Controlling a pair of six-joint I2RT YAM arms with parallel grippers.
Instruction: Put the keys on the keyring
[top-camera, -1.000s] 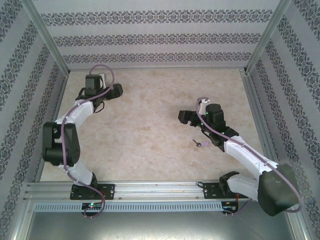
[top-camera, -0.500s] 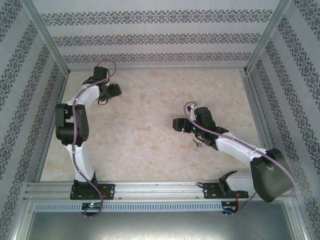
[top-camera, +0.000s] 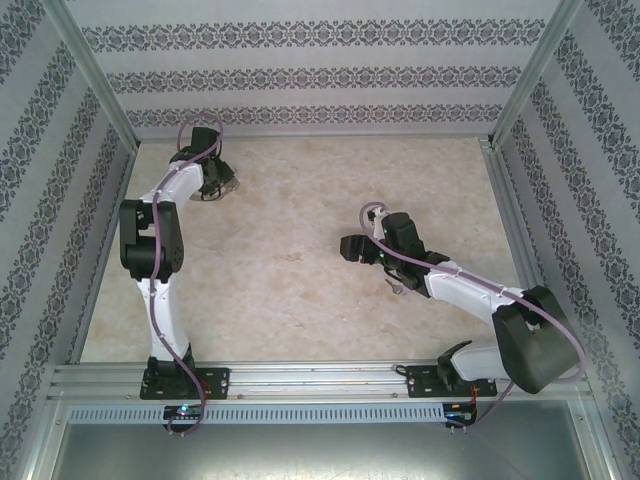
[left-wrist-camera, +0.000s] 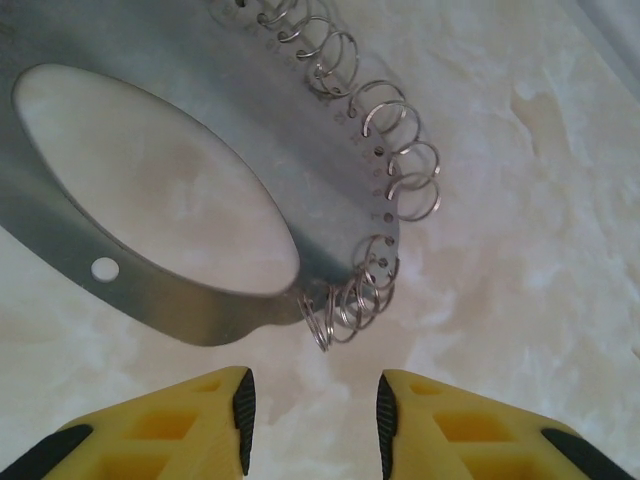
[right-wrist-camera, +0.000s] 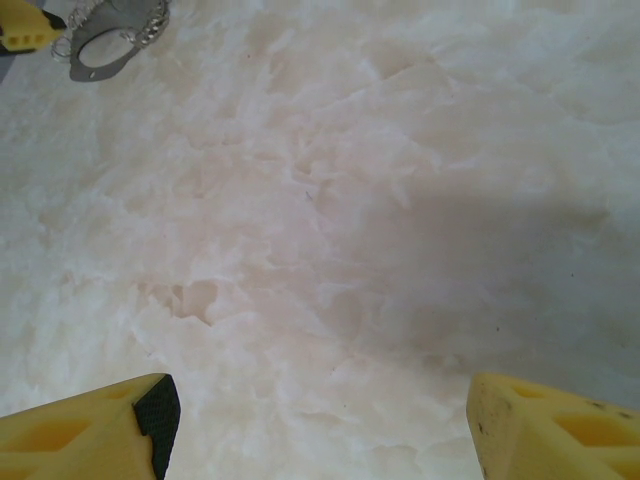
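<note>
Lying just beyond left claw (left-wrist-camera: 312, 410) — keyring (left-wrist-camera: 190, 318)

— Which colours do you see?
— I see a dull grey metal oval keyring (left-wrist-camera: 190, 300), silvery wire loops along its edge, on a cream marbled tabletop (left-wrist-camera: 520, 200).
— And the left gripper (left-wrist-camera: 312, 405)?
— Yellow fingers (left-wrist-camera: 170, 435), black pads (left-wrist-camera: 244, 410).

Left claw (left-wrist-camera: 313, 405) narrowed, reached farther; right claw (right-wrist-camera: 315, 425) shifted left.
</note>
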